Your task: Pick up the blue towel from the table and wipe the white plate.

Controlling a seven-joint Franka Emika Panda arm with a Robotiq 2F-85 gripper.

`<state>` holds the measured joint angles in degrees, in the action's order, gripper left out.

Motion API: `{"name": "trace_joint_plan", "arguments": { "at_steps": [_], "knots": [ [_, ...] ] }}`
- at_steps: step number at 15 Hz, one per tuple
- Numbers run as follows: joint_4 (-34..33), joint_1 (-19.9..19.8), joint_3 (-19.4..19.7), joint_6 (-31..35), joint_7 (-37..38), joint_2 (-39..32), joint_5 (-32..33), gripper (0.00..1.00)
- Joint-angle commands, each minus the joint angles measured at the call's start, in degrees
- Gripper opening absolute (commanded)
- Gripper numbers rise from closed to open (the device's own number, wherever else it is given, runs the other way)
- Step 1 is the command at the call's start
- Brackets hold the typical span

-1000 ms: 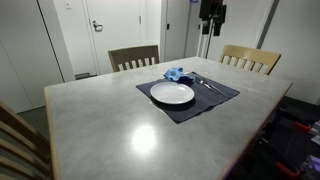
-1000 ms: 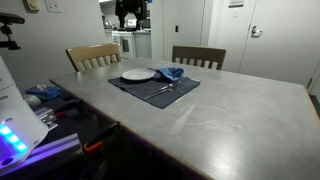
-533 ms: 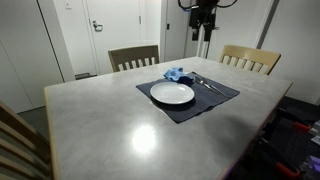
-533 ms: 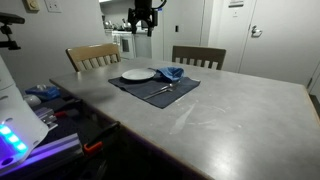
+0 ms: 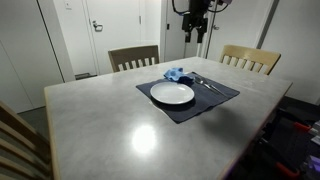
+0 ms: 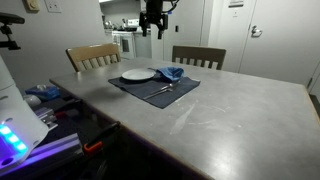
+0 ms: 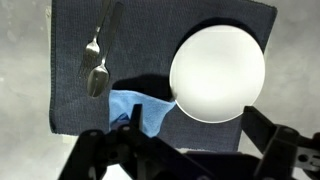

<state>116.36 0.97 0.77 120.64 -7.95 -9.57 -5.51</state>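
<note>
In the wrist view the cutlery (image 7: 97, 62) lies at the upper left of the dark placemat (image 7: 70, 110), just above the blue towel (image 7: 138, 108). A descent that strays leftward could trap the spoon's bowl under a finger and skid it, or lift it along with the cloth. The placemat is fabric too, so I judge that too deep a pinch could gather it with the towel and drag everything on it across the counter (image 7: 25, 60). Further right, the towel meets the lower-left rim of the white plate (image 7: 218, 72); whether it overlaps that rim I cannot tell. A finger landing on that side could strike the rim and shove or tip the plate.

The tool (image 7: 178, 140) has its fingers spread wide along the bottom of the frame, holding nothing. In both exterior views the tool (image 5: 193, 28) (image 6: 153, 22) hangs near the top of the frame, well apart from the counter, so I judge there is a long drop ahead in which aim can wander.

The towel (image 5: 175, 73) is light blue, crumpled into a small loose heap with raised folds. In an exterior view it sits just above the plate; in an exterior view it sits just right of it (image 6: 170, 72). It looks thin and limp, likely to bunch when pinched.
</note>
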Motion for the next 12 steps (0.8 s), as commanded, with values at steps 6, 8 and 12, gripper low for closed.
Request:
{"name": "trace_joint_plan", "arguments": {
  "at_steps": [6, 8, 12],
  "knots": [
    [-3.0, -1.45, -0.44, 0.62, -1.47, -3.3, -0.05, 1.0],
    [-4.75, -1.29, -0.08, 2.0, 2.16, -6.09, 0.99, 1.0],
    [-7.02, -1.92, -0.33, 4.82, 4.59, -11.69, -0.67, 1.0]
  ]
}}
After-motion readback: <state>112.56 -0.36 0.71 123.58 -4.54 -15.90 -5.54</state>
